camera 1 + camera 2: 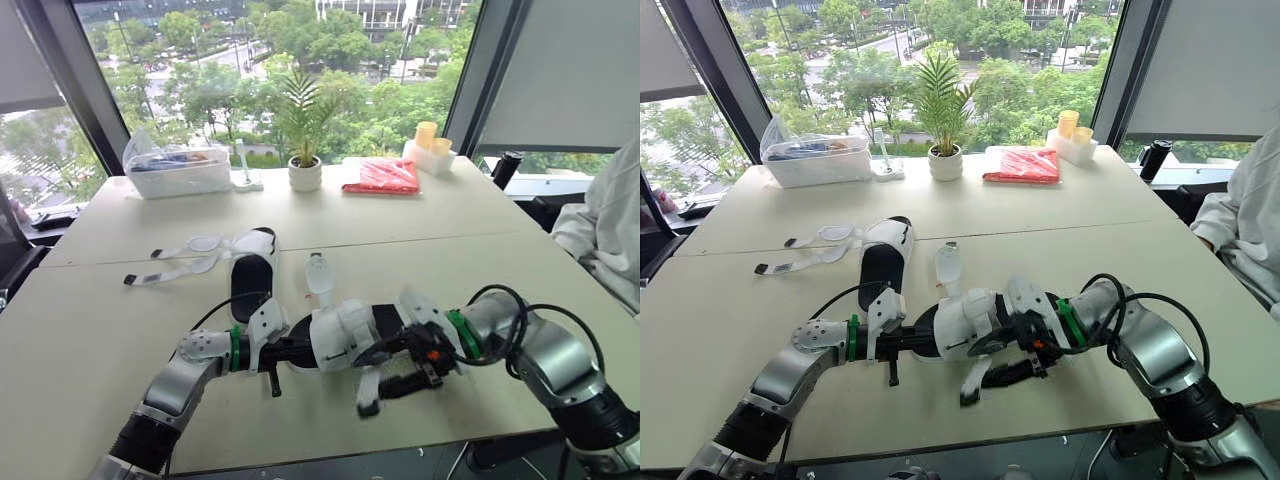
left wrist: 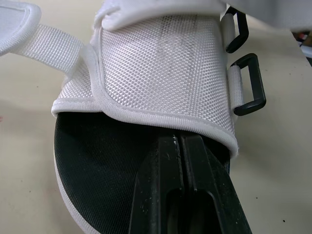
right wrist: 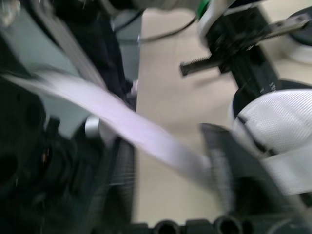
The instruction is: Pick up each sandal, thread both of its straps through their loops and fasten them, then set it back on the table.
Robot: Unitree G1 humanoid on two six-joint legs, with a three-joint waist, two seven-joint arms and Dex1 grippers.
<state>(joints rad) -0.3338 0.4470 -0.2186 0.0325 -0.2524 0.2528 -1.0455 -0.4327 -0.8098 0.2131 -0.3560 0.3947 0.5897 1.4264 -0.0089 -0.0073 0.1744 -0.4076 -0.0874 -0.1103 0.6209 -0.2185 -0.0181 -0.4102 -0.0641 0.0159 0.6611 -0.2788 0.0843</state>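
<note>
One white mesh sandal with a black sole is held between my two grippers near the table's front edge. My left gripper is shut at its toe end; its fingers lie on the insole with their tips tucked under the white upper. Two black loops stick out beside the upper. My right gripper is at the sandal's other side, open, and a loose white strap runs across the gap and hangs down. The second sandal lies behind, its straps spread out unfastened.
Along the far table edge stand a clear plastic box, a potted plant, a red packet and yellow cups. A person in a white sleeve sits at the right. The table has bare room at the left.
</note>
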